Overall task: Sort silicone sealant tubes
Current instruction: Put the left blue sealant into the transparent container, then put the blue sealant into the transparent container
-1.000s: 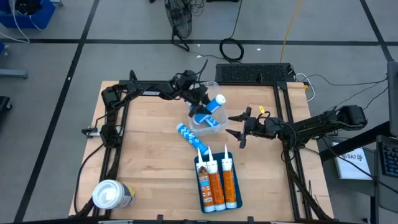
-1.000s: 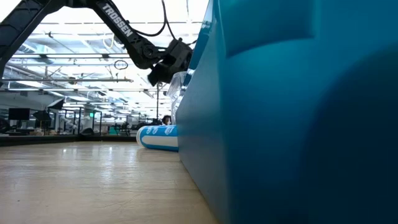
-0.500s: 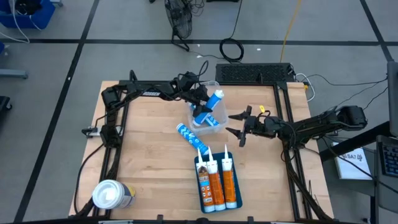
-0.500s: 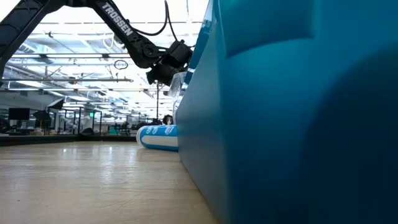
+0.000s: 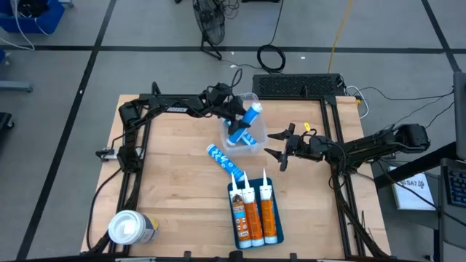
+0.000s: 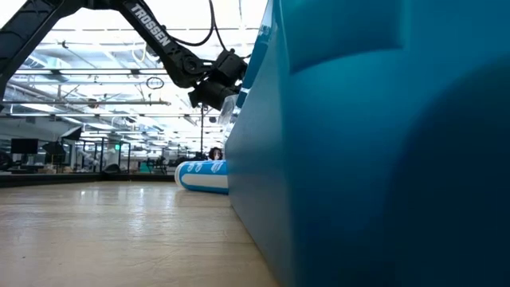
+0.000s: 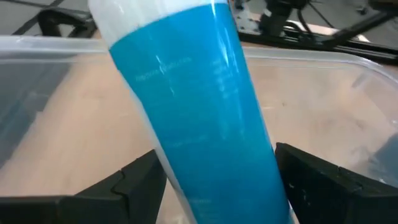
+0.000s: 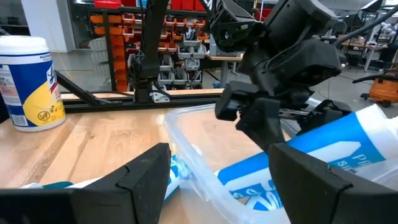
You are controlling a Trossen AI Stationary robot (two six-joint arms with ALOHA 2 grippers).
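**Step in hand: depositing a blue tube in the clear bin.**

1. The blue-and-white sealant tube (image 7: 199, 124) is found inside the clear bin (image 5: 256, 143), leaning steeply with its upper end near the bin's right rim.
2. The left gripper (image 5: 233, 115) is positioned at the bin's left rim, one finger on each side of the tube. Whether the tube is gripped or let go cannot be told.
3. It is judged that the tube should be laid flat before withdrawal, and that the gripper should be lifted straight up, so that the bin wall is not caught.
4. The right gripper (image 5: 279, 149) is parked just right of the bin, fingers spread and empty.

**Limits of view**

- A second blue tube (image 5: 234, 138) in the bin is partly covered.
- A third (image 5: 218, 156) lies on the table just in front of the bin.
- The three orange tubes (image 5: 251, 215) lie in the blue tray (image 5: 255, 244), further in front of the bin.
- In the low view, that tray's wall blocks most of the bin.
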